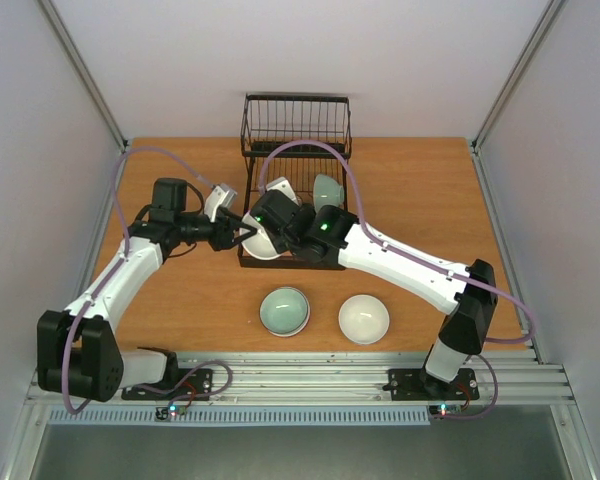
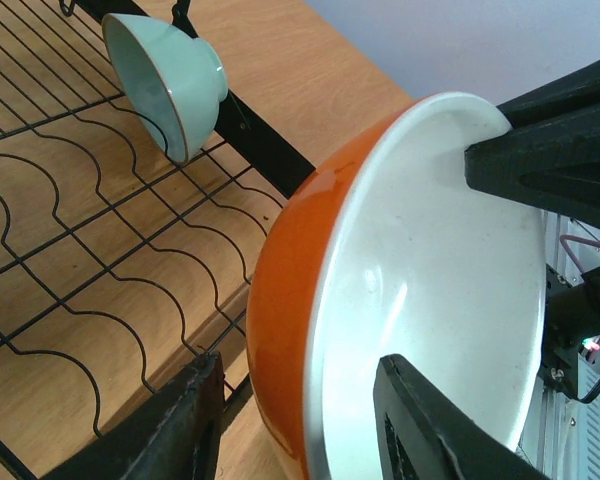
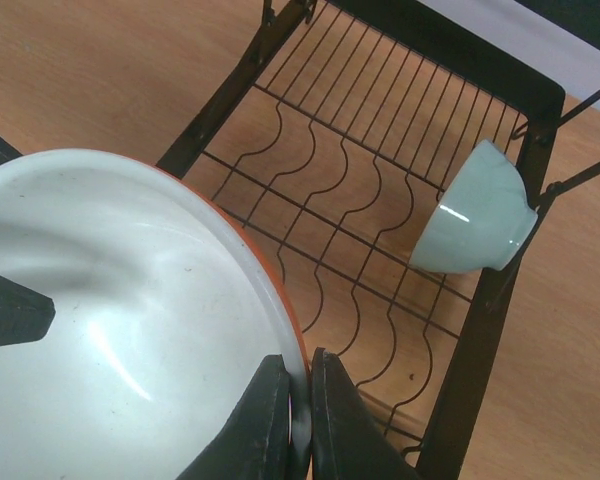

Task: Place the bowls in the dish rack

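Observation:
The orange bowl with a white inside hangs tilted over the front left part of the black wire dish rack. My right gripper is shut on its rim. My left gripper is open and straddles the opposite rim, one finger outside and apart from the orange wall, the other finger inside. A mint-green bowl leans on its side against the rack's right edge; it also shows in the left wrist view and the right wrist view.
A second mint-green bowl and a white bowl sit on the wooden table in front of the rack. The taller basket section stands at the rack's far end. Metal frame posts rise at both back corners.

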Controlling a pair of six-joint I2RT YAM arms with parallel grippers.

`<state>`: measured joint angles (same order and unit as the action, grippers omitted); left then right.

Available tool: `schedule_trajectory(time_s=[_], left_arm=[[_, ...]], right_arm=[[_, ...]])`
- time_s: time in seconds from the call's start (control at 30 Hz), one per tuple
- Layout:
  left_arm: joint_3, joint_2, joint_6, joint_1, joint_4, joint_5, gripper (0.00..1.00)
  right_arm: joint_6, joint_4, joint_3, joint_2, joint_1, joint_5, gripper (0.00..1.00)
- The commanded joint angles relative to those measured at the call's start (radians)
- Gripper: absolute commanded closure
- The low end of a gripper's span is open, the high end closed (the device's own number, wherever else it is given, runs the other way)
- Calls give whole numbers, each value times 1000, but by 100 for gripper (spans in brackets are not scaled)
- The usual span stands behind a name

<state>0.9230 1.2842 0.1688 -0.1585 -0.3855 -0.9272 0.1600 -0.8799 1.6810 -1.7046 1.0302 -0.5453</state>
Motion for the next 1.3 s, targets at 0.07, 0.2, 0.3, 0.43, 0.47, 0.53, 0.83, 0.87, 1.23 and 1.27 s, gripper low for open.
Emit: schedule_trajectory(time_s=[0.07,0.2,0.3,0.43,0.47,0.53,0.83,0.87,1.23,1.27], left_arm=[[32,26,18,-6,2,-11,59],[36,33,23,-6,-5,-19,70],[39,36,26,-6,-10,-26,85],[40,42,29,-7,-15,-28,100],[41,44,31,-7,-17,-28,100],[43,47,33,-7,-21,-28,100],[43,56,50,-6,-33,-61,99],[43,61,54,-6,-32,-68,100],[39,67,78,-6,-40,-136,100],[39,67,79,-6,-42,-141,100]], right_arm=[[19,64,38,-19,-6,4,99],[22,75,45,-29,-7,18,99],[25,88,46,-32,-6,27,99],[29,97,47,-36,-7,35,99],[30,97,46,-36,-6,37,99],[32,99,45,-36,-6,39,99],[39,234,-96,74,-8,48,59],[39,261,-125,107,-13,68,53],[14,439,-346,275,-36,259,10],[8,455,-365,283,-37,275,8]])
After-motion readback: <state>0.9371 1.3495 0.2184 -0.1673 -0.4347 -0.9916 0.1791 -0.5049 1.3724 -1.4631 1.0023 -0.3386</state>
